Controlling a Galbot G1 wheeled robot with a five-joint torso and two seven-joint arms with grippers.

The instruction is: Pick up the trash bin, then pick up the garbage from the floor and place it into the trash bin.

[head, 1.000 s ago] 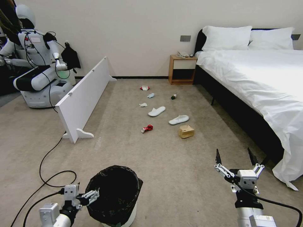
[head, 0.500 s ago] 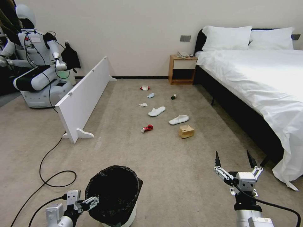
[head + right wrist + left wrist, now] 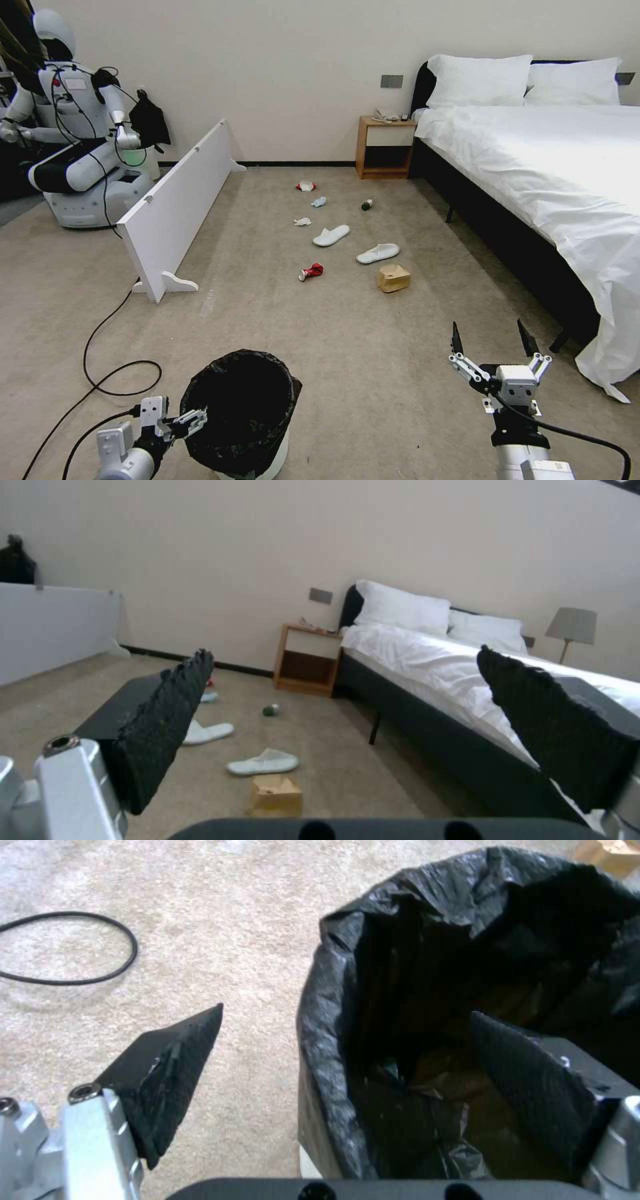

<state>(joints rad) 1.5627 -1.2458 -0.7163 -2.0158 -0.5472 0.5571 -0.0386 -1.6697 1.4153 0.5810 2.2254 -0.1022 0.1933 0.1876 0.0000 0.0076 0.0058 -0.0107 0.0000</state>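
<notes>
At the bin's rim, low on the robot's left, the left gripper (image 3: 189,421) stands wide open with 1 finger outside the black liner and the other (image 3: 527,1090) inside the mouth, so the rim lies between the pads but nothing is clamped. The trash bin (image 3: 243,413) sits on the floor (image 3: 373,347) right in front of the robot, its white base showing under the crinkled bag.

The step in hand looks like the first one, taking hold of the bin. My judgement is that the next move calls for the pads to close on the rim wall and liner together, squarely enough that the thin bag does not slip or tear when the bin is lifted.

The right gripper (image 3: 491,347) hangs over bare carpet on the robot's right, fingers spread wide and empty, pointing toward the litter. That litter lies well ahead, all untouched: a crushed red can (image 3: 311,271), a brown carton (image 3: 393,278), 2 white slippers (image 3: 331,235), a tissue (image 3: 303,221), a pale-blue wad (image 3: 319,201), a green bottle (image 3: 367,205) and a red-white packet (image 3: 306,186).

Compared with 1 second ago, both arms have sunk lower and drawn back toward the robot; the left gripper remains straddling the rim, and the bin and litter have not moved.
</notes>
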